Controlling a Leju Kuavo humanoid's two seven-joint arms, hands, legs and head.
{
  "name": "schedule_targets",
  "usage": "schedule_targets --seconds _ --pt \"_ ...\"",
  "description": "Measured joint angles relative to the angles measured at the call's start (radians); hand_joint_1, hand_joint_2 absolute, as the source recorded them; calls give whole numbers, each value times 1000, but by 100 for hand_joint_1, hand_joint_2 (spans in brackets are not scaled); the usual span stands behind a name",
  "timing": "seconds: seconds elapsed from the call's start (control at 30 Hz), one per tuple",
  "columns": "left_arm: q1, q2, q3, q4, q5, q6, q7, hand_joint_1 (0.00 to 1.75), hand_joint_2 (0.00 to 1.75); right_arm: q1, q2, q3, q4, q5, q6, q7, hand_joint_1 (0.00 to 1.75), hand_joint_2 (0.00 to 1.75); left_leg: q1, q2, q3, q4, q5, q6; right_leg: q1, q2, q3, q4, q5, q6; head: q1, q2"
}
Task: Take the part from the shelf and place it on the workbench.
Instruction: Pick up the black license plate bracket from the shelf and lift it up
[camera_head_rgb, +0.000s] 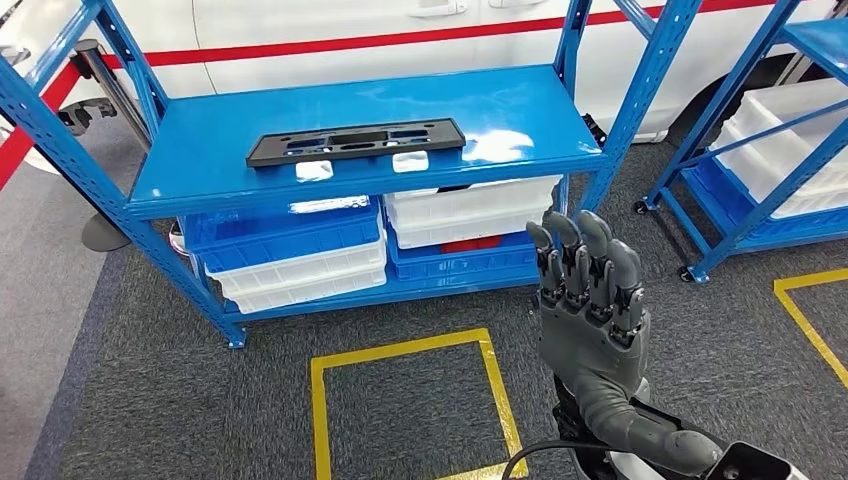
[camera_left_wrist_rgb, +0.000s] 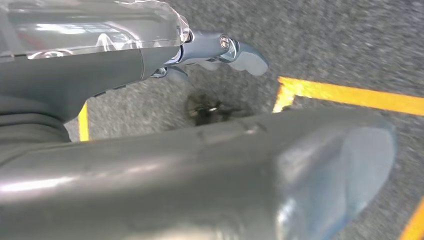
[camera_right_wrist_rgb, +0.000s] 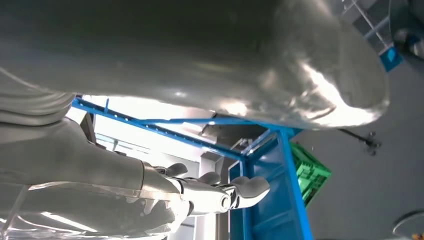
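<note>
A long flat black part (camera_head_rgb: 356, 142) with cut-outs lies on the top board of the blue shelf (camera_head_rgb: 230, 170). My right hand (camera_head_rgb: 588, 300) is raised in front of the shelf's right half, below and to the right of the part, fingers straight and together, holding nothing. In the right wrist view its fingers (camera_right_wrist_rgb: 220, 192) stretch out with blue shelf framing behind. My left hand (camera_left_wrist_rgb: 220, 165) hangs over grey carpet with its fingers (camera_left_wrist_rgb: 225, 50) extended and nothing in them.
White and blue bins (camera_head_rgb: 300, 255) fill the shelf's lower level. A second blue shelf (camera_head_rgb: 770, 170) with white bins stands at the right. Yellow tape squares (camera_head_rgb: 410, 400) mark the grey carpet. A white vehicle with a red stripe (camera_head_rgb: 330, 40) is behind the shelf.
</note>
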Motion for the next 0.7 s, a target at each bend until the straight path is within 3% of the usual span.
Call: schedule_targets --seconds 0.03,0.07,0.17,0.2,0.23,0.3,0.33,0.37,0.4,0.47,0.5,0.57,0.63,0.7 --pt "0 0 1 0 2 0 0 0 0 0 -7 7 3 -2 -13 1 0 0 -2 1 6 -27 37 7 0 2 7 1 -10 7 0 0" --pt "1 0 2 0 2 1 -1 0 0 0 -12 14 6 -2 -22 1 0 0 -5 1 9 -34 50 15 1 3 14 1 -19 15 0 0" --pt "-4 0 3 0 2 3 -3 0 0 -3 -17 29 9 3 -30 1 0 0 -6 0 28 -39 42 37 -2 2 28 7 -42 36 0 0" --pt "-6 0 3 0 2 4 -5 0 0 -3 -19 31 10 7 -30 0 0 0 -5 0 35 -44 39 44 -4 1 15 37 -58 40 0 0" --pt "-7 0 3 1 2 5 -7 0 0 -2 -20 32 13 12 -30 0 0 0 -4 0 41 -49 35 50 -5 -1 -14 89 -80 43 0 0" --pt "-8 1 3 1 2 8 -8 0 0 5 -22 32 27 25 -28 -1 0 0 -6 -1 49 -51 24 57 -4 -2 -110 229 -123 45 0 0" --pt "-7 1 3 1 2 8 -8 0 0 8 -23 32 35 29 -26 -1 0 0 -8 -2 53 -50 18 58 -4 -2 -152 278 -124 46 0 0" --pt "-7 1 3 1 2 9 -7 0 0 10 -23 32 44 32 -23 -1 0 0 -9 -3 61 -50 12 59 -4 -2 -178 290 -102 45 0 0" --pt "-6 1 3 1 2 8 -6 0 0 11 -23 32 51 32 -20 0 0 0 -11 -5 70 -50 5 58 -3 -2 -183 262 -61 42 0 0" --pt "-5 -2 3 1 2 8 -6 0 0 11 -25 32 63 31 -14 -1 0 0 -13 -8 91 -50 -10 55 1 -3 -152 135 41 30 0 0" --pt "-6 -3 3 1 2 7 -6 0 0 11 -26 32 68 30 -12 0 0 0 -15 -10 98 -49 -17 51 5 -4 -134 78 70 24 0 0" --pt "-6 -6 3 2 2 6 -10 0 0 10 -27 33 78 30 -10 0 0 0 -17 -12 103 -51 -27 41 10 -5 -117 25 81 15 0 0" --pt "-6 -5 3 2 2 6 -15 0 0 11 -28 35 85 30 -7 0 0 0 -16 -11 107 -54 -33 30 8 -3 -112 14 76 7 0 0" --pt "-5 -5 3 2 2 5 -20 0 0 11 -29 41 91 30 -4 0 0 0 -16 -10 98 -24 -54 18 3 -2 -100 4 75 -3 0 0"
